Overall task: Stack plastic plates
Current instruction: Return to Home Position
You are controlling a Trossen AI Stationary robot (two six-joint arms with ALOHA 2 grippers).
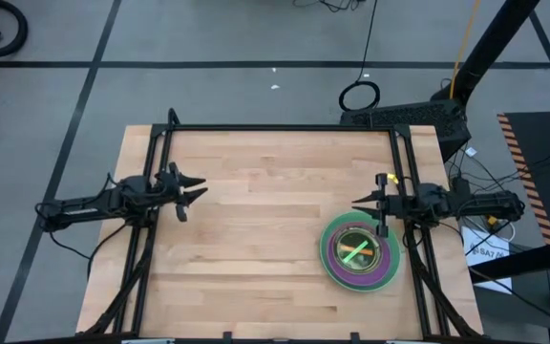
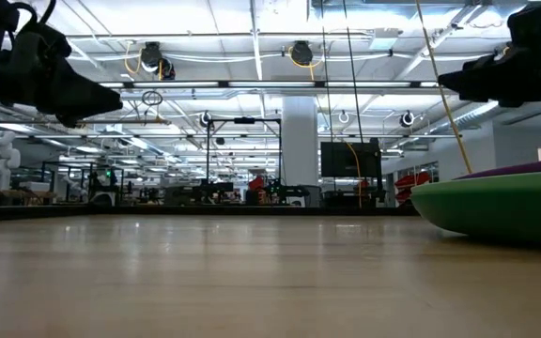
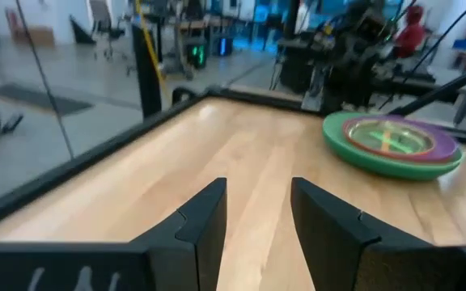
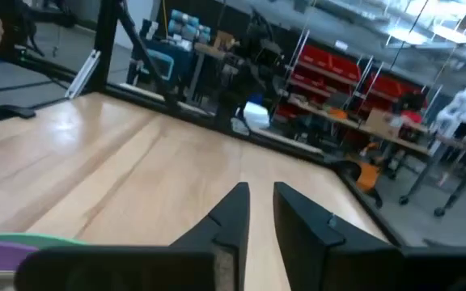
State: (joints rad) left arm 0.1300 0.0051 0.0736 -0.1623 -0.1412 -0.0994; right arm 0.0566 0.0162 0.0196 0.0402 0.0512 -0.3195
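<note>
The left gripper (image 1: 201,189) hangs at centre-left of the high view, its fingers (image 3: 201,218) partly open and holding nothing; its wrist view shows bare wood in the gap. The right gripper (image 1: 356,203) sits right of centre in the high view, just beside the upper rim of the stack. Its fingers (image 4: 233,210) are parted by only a narrow slit, and it is also empty.

Under both lies the wooden table (image 1: 256,248). The plastic plates (image 1: 360,252) stand on it as one stack, lower right in the high view and close to the table's right edge. A mint green rim is outermost, then a purple ring, and a smaller clear plate is nested in the middle. Lime and orange show at the centre. In the low view the stack's green bottom plate (image 2: 496,208) fills the right edge, and both arms hang above the wood at the frame's upper corners.

Beyond the table is a workshop hall with a white column (image 2: 299,150) at mid-frame.
</note>
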